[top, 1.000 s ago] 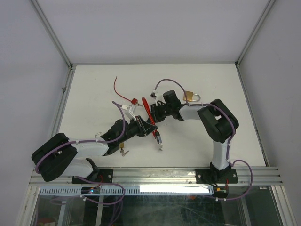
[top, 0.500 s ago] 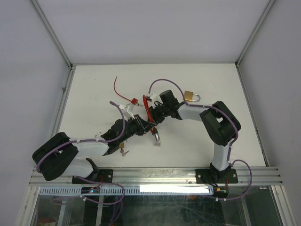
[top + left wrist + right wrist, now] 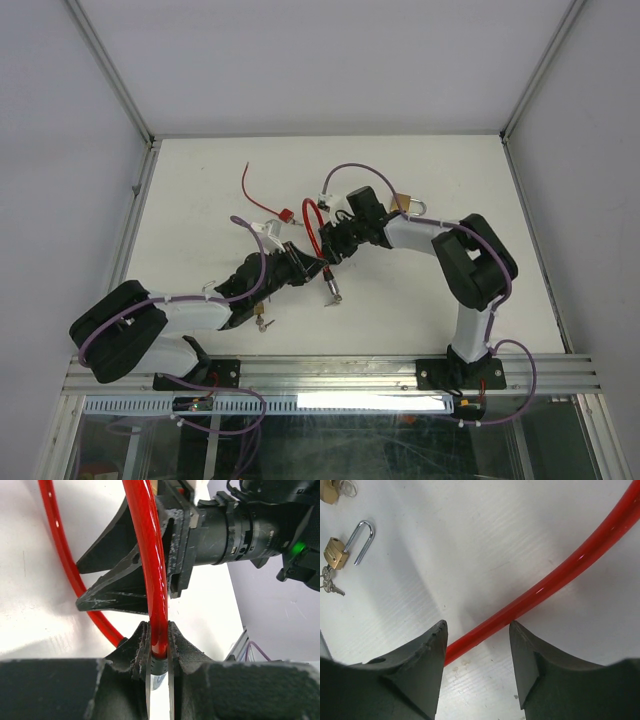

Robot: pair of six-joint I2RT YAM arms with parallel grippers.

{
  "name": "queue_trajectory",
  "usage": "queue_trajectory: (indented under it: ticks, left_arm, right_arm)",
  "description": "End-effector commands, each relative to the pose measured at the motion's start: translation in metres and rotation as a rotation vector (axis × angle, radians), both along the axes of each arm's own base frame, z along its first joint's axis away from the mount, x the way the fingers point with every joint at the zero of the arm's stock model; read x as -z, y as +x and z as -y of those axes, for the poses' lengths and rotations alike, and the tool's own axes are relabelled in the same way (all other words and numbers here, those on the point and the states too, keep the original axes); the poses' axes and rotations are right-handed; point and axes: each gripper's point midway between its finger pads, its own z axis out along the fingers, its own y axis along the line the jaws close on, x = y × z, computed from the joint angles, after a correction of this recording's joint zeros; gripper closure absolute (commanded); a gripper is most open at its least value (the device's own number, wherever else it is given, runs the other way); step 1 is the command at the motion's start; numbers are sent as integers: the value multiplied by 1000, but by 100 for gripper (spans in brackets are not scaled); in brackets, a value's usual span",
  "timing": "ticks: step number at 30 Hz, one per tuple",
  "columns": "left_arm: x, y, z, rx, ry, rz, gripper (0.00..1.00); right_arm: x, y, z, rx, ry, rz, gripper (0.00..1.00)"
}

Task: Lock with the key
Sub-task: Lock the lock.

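Two tools at red cable [image 3: 150, 555] — left tool [image 3: 159, 642] clamped on it, right tool [image 3: 476, 630] apart, astride it, not gripping — locking looks undone, all left.

The overhead camera looked steeply down from behind the arm bases over the whole white table [image 3: 200, 180], while both wrist cameras sat far closer, the left facing along it, the right facing down, all three sharing the red cable [image 3: 146, 540].

The gripper [image 3: 476, 630] stands open over the white table [image 3: 470, 535], with a red cable [image 3: 560, 572] running slantwise between its fingers. At upper left lies a brass padlock [image 3: 337, 552], with keys [image 3: 327, 583] just beside it.
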Motion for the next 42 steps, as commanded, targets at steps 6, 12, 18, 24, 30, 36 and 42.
queue_trajectory:
  ticks: [6, 12, 18, 24, 30, 36, 42]
  left_arm:
    - [-8, 12, 2, -22, -18, 11, 100]
    - [-7, 14, 1, -24, -12, 7, 100]
    - [-6, 14, 2, -18, -9, 4, 100]
    - [-4, 15, 2, -18, -5, 2, 100]
    - [-3, 16, 5, -11, -4, 1, 100]
    - [-5, 17, 8, -1, -7, 2, 100]
    - [-3, 16, 11, 11, -10, -3, 100]
  right_arm:
    - [-54, 16, -4, -35, 83, 117, 41]
    - [-62, 20, 4, -34, 96, 125, 39]
    - [-61, 19, 11, -42, 93, 118, 38]
    - [-75, 16, 17, -78, 119, 145, 38]
    - [-105, 1, 30, -194, 172, 299, 39]
    - [-98, -37, 47, -573, 202, 688, 38]
    - [-52, -41, 60, -815, 100, 958, 23]
